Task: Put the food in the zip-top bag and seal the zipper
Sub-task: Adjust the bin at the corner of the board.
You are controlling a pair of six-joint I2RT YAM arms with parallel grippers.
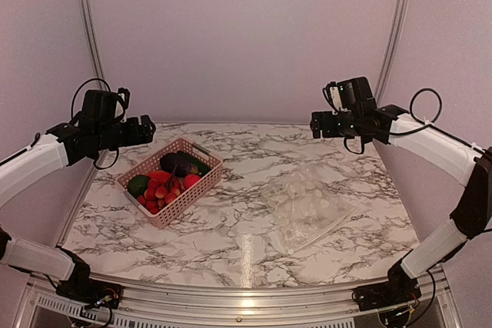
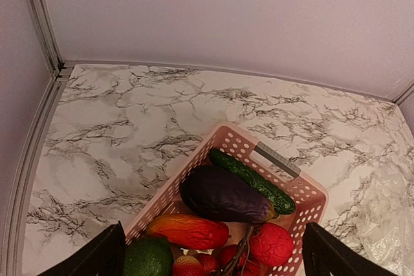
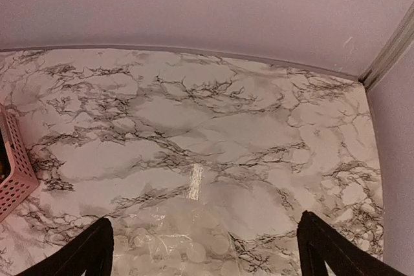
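Below released left gripper (image 1: 147, 129) jaws: pink lattice plastic basket (image 1: 197, 190) of small toy produce (image 1: 164, 183). Below released right gripper (image 1: 316, 124) jaws: clear white-dotted plastic bag (image 1: 307, 205).

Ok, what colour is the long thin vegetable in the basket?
Dark green. The cucumber lies beside the dark purple eggplant. Left wrist view shows it best.
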